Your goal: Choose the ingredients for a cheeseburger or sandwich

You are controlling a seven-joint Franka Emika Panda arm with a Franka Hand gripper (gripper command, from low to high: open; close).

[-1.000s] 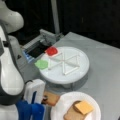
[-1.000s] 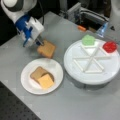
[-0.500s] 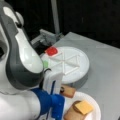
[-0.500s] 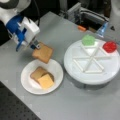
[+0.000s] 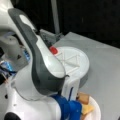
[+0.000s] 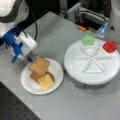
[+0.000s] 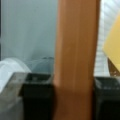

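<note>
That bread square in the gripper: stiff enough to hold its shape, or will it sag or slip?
The bread square likely stays stiff: it runs straight-edged between the gripper fingers, with no bend. Probably light, since an edge pinch holds it over the small plate. Its smooth faces might slip.

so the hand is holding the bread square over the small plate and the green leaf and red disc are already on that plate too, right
Not quite. The hand does hold the bread square over the small plate, above the cheese square, but the green leaf and red disc sit on the divided tray, as a front view shows.
</note>
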